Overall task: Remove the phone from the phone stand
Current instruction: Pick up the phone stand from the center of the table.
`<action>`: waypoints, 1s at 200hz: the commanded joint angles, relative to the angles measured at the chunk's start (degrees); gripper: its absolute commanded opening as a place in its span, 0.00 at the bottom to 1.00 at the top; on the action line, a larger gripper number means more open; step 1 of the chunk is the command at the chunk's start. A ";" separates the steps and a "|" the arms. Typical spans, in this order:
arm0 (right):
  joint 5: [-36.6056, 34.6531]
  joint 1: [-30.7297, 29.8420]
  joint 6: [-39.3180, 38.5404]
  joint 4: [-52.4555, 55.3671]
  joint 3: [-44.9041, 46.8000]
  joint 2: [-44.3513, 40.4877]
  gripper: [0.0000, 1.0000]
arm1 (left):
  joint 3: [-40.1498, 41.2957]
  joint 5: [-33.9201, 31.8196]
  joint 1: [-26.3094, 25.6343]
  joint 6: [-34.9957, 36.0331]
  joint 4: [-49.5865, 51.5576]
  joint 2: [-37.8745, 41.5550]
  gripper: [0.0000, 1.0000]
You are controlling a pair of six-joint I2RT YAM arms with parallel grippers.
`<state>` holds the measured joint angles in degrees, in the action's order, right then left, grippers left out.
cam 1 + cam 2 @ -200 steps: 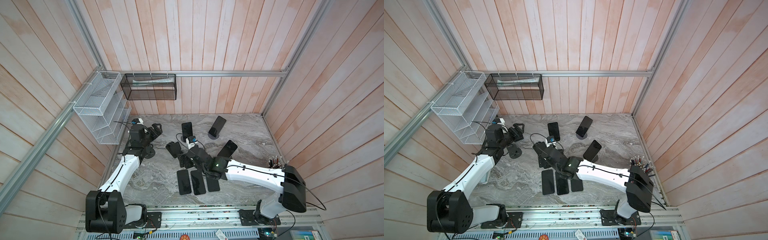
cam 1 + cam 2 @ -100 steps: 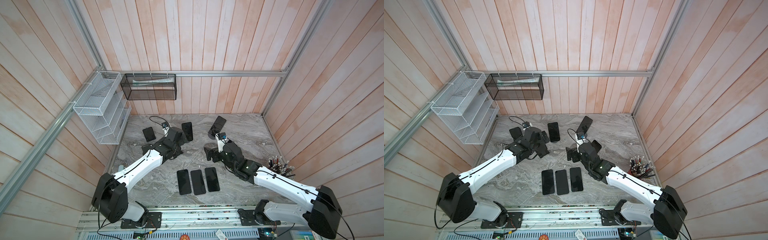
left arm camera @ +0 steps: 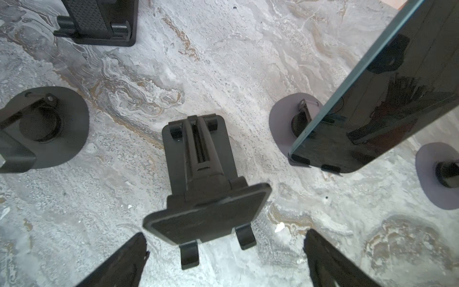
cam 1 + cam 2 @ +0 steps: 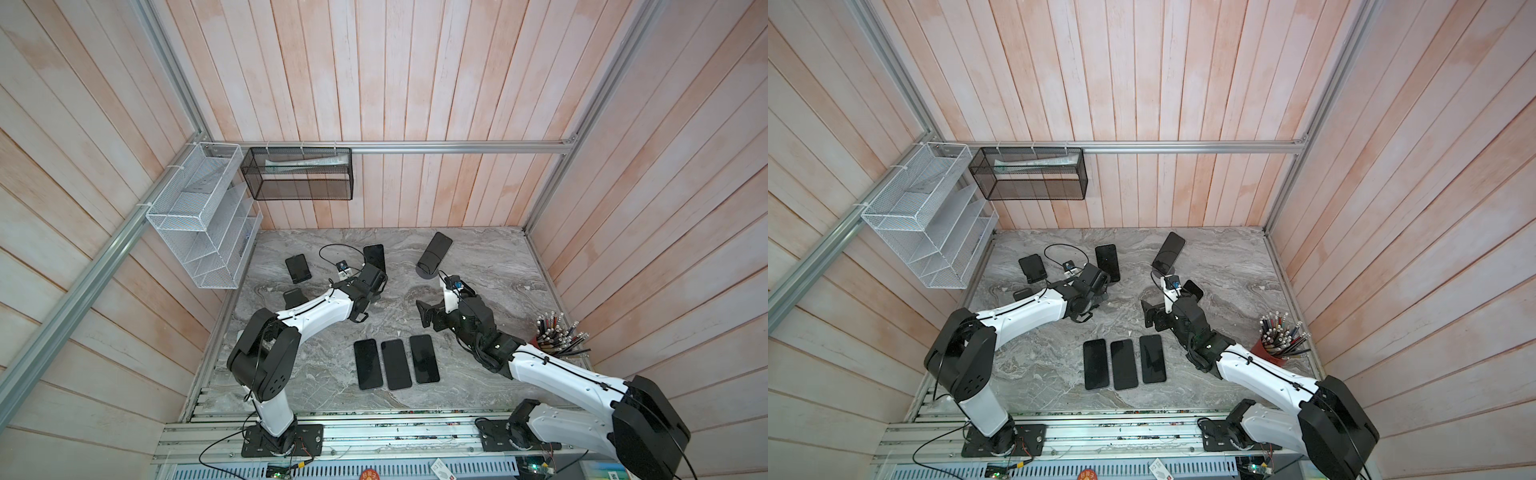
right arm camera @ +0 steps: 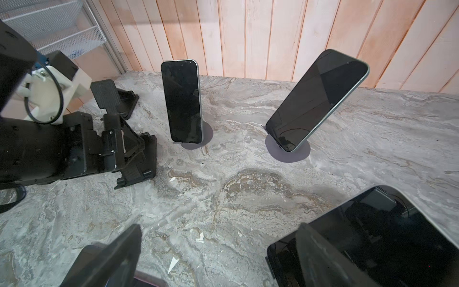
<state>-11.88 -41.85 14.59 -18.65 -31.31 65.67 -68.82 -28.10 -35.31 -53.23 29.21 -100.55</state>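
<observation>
Since the earlier frames both arms have swung to the right. Left gripper [image 3: 223,258] and right gripper [image 5: 218,258] stand wide, empty. Phone [image 5: 182,102] sits on its stand [image 5: 196,144], upper centre. Risk: a glancing approach tips the stand.

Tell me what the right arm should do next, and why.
Probably shift the open right claw sideways onto the nearest phone: it stands propped up just beside one finger, and the claw holds nothing.
</observation>
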 commanded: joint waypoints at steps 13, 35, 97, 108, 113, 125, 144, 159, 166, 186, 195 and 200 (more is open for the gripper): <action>1.25 0.23 1.14 -5.91 1.23 1.13 0.98 | -3.28 -3.29 0.36 -0.41 1.72 -3.71 1.00; 1.00 0.18 1.74 -7.58 2.18 2.72 0.98 | -4.70 -3.85 0.55 0.65 1.20 -5.71 0.99; 6.50 0.18 0.91 -12.09 4.04 4.90 0.97 | -2.61 -5.95 1.75 2.66 -1.42 -6.10 0.88; 6.48 0.18 0.96 -12.93 4.62 4.96 0.96 | -1.17 -4.86 2.71 3.82 -3.49 -5.53 0.84; 6.50 0.18 0.92 -13.29 4.77 4.91 0.96 | -0.32 -4.06 3.20 4.55 -4.80 -5.16 0.82; 6.43 0.18 0.81 -13.56 5.07 4.75 0.95 | 1.68 -2.33 4.02 5.97 -7.77 -4.17 0.76; 6.51 0.17 0.84 -14.10 5.61 4.13 0.94 | 4.86 -1.78 4.24 8.47 -12.24 -2.13 0.67; 6.21 0.10 0.86 -14.37 5.82 3.79 0.94 | 6.28 -1.73 4.21 10.08 -14.01 -0.98 0.65; 6.13 0.10 0.71 -14.28 5.88 3.83 0.94 | 6.71 -1.62 4.33 10.78 -14.45 -0.74 0.65; 6.10 -0.07 0.73 -14.26 5.92 3.68 0.93 | 7.60 -0.96 4.63 13.66 -16.03 0.04 0.65; 5.85 -0.16 0.73 -14.48 6.06 3.76 0.92 | 7.95 -0.27 4.94 14.94 -17.16 0.50 0.63; 5.57 -0.17 0.76 -14.61 6.12 3.84 0.92 | 8.39 0.26 5.15 15.88 -18.02 0.85 0.62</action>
<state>-6.07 -41.85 15.40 -31.59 -26.13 70.17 -61.95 -29.23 -31.00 -42.78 16.03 -102.17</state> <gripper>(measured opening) 0.927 0.682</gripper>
